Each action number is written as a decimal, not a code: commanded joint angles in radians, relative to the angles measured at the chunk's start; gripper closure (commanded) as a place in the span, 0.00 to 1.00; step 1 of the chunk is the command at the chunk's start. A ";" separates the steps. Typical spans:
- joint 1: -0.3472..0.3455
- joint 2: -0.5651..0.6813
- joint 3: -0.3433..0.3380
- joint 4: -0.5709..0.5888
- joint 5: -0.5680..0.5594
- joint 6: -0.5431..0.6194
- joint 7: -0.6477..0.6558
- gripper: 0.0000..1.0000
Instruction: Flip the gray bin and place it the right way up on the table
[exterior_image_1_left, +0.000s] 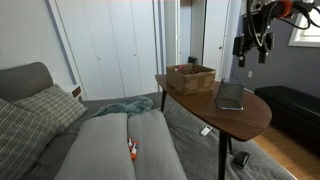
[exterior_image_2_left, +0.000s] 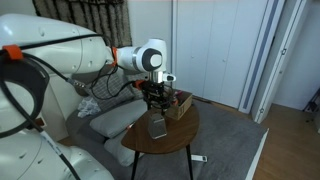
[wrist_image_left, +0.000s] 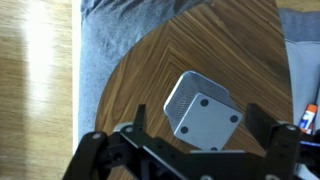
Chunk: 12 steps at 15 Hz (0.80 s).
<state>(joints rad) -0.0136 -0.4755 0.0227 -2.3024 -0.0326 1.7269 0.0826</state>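
The gray bin (exterior_image_1_left: 230, 95) stands upside down on the oval dark-brown table (exterior_image_1_left: 215, 118). Its flat bottom, with small dark dots, faces up in the wrist view (wrist_image_left: 203, 112). It also shows in an exterior view (exterior_image_2_left: 158, 127) on the table (exterior_image_2_left: 150, 148). My gripper (exterior_image_1_left: 252, 45) hangs well above the bin, open and empty; in an exterior view (exterior_image_2_left: 155, 97) it is straight over the bin. In the wrist view the gripper (wrist_image_left: 198, 118) has one finger on each side of the bin, well above it and not touching.
A brown cardboard box (exterior_image_1_left: 190, 77) (exterior_image_2_left: 178, 103) sits at the table's far end. A gray sofa (exterior_image_1_left: 110, 145) lies beside the table, with a small orange item (exterior_image_1_left: 131, 150) on it. A dark bench (exterior_image_1_left: 295, 105) stands by the wall. The table edge and wood floor (wrist_image_left: 35, 80) show in the wrist view.
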 joint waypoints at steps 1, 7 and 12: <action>0.013 -0.019 -0.004 -0.048 0.086 0.113 0.031 0.00; 0.006 0.002 0.000 -0.023 0.051 0.094 0.007 0.00; 0.003 0.006 0.006 -0.027 0.049 0.113 0.029 0.00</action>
<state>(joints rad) -0.0082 -0.4738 0.0229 -2.3275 0.0186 1.8238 0.0898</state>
